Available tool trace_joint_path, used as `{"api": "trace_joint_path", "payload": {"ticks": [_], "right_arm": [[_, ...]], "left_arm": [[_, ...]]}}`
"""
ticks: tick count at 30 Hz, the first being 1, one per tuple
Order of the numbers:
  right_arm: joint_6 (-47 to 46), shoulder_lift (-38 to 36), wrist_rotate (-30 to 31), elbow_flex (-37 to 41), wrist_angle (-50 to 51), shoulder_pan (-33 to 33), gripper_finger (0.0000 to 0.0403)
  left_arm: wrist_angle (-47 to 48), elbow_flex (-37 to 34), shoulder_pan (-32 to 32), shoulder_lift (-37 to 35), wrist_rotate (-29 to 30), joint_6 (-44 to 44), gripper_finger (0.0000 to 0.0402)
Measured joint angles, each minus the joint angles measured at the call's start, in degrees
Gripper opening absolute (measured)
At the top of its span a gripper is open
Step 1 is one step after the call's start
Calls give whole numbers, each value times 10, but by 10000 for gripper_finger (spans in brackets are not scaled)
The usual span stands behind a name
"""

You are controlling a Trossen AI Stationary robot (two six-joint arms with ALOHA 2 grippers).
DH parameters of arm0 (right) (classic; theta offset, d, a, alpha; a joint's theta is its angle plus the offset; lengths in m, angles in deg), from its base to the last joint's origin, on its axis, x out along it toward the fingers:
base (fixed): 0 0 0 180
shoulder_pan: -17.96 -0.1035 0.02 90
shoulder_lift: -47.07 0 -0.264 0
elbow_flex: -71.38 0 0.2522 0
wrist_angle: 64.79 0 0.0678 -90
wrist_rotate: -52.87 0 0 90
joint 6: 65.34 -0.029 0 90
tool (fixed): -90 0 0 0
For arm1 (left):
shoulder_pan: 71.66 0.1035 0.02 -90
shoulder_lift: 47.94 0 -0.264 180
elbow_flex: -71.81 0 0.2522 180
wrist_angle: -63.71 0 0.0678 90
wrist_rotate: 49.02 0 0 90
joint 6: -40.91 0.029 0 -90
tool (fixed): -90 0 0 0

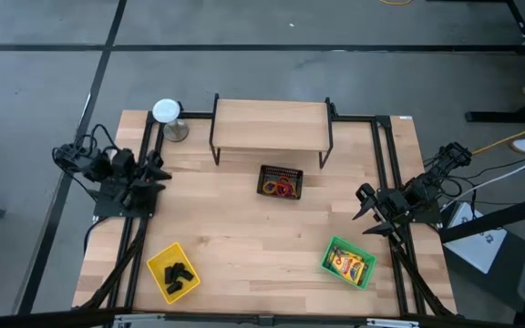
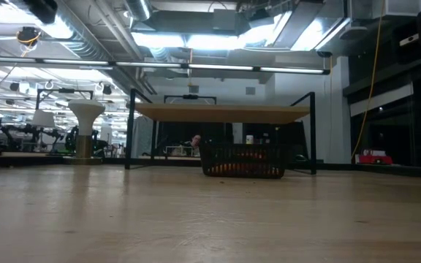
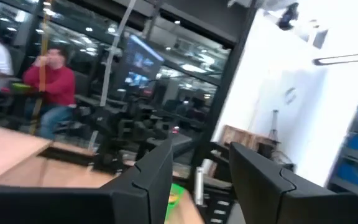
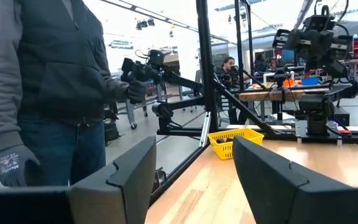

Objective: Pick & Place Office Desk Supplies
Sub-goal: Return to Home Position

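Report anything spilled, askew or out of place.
Nothing stands out. The rings lie in the black basket, the black clips in the yellow tray, the yellow packs in the green tray. Both trays sit at an angle but upright. Left tool and right tool hang open at the sides.

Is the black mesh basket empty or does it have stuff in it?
Not empty: the black mesh basket holds red, orange and yellow rings.

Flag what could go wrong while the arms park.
A person stands near the table edge, close to the open right hand; a late arm swing might hit them. The green tray lies near that hand; a low sweep might nudge it. Left hand moves at its side.
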State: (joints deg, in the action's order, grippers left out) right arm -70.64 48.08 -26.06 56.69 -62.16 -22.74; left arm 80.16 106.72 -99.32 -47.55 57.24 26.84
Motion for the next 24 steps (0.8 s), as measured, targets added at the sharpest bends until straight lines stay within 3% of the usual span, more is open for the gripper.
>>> {"api": "trace_joint_path", "payload": {"ticks": [7, 17, 24], "right_arm": [[0, 0, 0, 0, 3, 0, 215], [0, 0, 0, 0, 5, 0, 215], [0, 1, 0, 0, 7, 0, 215]], "left_arm": [[-39, -34, 0, -4, 30, 13, 152], [-161, -199, 0, -4, -2, -99, 152], [-63, -203, -1, -4, -25, -151, 152]]}}
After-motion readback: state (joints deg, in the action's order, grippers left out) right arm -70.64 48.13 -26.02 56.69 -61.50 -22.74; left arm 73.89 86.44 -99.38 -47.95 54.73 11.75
